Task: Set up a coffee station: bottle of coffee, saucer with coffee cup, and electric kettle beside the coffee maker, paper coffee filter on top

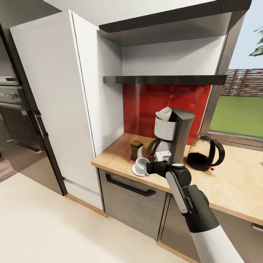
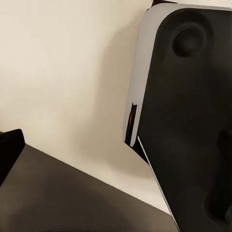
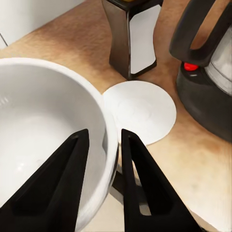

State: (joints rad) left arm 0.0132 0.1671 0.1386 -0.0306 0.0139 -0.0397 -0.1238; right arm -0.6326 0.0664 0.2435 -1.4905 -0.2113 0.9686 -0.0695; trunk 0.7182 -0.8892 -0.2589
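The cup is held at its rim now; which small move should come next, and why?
Probably carry the coffee cup sideways over the saucer, then lower it. The right end effector pinches the cup's rim, and the saucer lies bare beside the bottle of coffee.

The coffee cup (image 3: 43, 140) hides part of the saucer (image 3: 142, 111).

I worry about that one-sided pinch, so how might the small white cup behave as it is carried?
The small white cup looks rigid and glossy, so the right gripper, pinching only its rim wall, may let it swing or slip. It probably chips if dropped onto the flat white saucer.
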